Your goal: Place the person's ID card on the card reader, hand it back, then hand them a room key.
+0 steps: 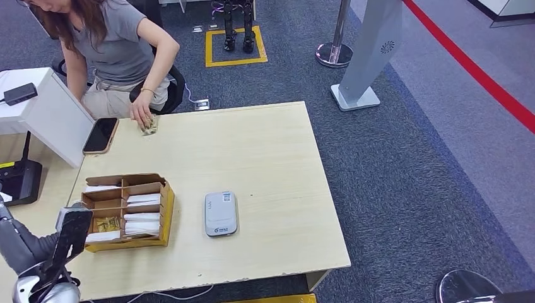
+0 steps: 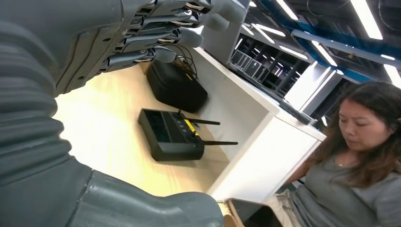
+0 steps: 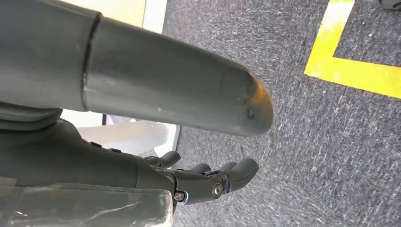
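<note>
A person [image 1: 117, 44] sits at the table's far left corner and presses a hand on a small card [image 1: 149, 126] lying at the table edge. The grey card reader [image 1: 220, 213] lies flat near the front middle of the table. Left of it stands a cardboard box [image 1: 165, 214] holding white key cards [image 1: 143, 199] in compartments. My left hand [image 1: 17, 243] hovers low at the table's left end beside the box; in the left wrist view the left hand [image 2: 94, 118] has its fingers [image 2: 161, 33] and thumb apart, holding nothing. My right hand [image 3: 203, 182] hangs over the carpet, empty.
A black phone [image 1: 101, 135] lies near the person's hand. A white partition [image 1: 57, 117] stands at the left, with a black controller [image 2: 172, 135] and a black case in front of it. A stanchion [image 1: 335, 50] and a grey sign post [image 1: 372, 57] stand on the carpet beyond.
</note>
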Available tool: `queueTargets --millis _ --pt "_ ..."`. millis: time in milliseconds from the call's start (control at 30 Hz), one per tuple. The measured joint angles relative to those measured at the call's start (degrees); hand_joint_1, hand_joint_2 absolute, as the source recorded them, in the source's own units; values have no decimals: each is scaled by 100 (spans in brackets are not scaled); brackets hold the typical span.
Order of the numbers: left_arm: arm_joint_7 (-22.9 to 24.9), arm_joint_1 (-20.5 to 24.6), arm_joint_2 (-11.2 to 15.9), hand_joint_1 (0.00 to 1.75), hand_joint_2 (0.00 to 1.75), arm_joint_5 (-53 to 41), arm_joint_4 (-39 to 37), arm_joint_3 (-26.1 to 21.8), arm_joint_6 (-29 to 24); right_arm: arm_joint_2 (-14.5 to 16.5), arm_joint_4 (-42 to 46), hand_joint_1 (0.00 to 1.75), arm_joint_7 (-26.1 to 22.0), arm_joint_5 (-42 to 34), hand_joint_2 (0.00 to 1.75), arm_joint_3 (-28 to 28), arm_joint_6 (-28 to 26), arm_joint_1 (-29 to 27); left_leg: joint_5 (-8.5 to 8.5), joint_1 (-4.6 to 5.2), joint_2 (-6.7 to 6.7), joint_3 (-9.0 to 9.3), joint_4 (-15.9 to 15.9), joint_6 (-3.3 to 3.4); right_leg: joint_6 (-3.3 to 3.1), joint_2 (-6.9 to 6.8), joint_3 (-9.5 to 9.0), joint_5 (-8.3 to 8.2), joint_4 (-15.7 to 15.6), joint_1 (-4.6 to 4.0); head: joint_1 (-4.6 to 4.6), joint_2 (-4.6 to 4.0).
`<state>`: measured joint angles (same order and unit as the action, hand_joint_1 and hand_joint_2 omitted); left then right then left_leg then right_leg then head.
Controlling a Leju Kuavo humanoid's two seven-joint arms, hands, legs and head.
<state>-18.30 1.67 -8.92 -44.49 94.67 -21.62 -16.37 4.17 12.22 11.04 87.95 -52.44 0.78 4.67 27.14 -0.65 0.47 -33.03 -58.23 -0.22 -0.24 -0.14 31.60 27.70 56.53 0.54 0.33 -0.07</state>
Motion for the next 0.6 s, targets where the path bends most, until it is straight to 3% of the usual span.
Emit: queueTargets --millis 367,600 --pt "191 -576 -26 0 175 -954 393 0 -504 25 0 0 71 -66 0 -129 -8 -18 0 0 0 0 1 0 0 0 -2 0 0 0 0 0" --pt "550 -967 -22 0 175 -2380 458 -37 -1056 60 0 0 76 -67 0 -229 -21 -27 2 0 -1 -1 1 0 0 -2 -1 1 0 0 0 0"
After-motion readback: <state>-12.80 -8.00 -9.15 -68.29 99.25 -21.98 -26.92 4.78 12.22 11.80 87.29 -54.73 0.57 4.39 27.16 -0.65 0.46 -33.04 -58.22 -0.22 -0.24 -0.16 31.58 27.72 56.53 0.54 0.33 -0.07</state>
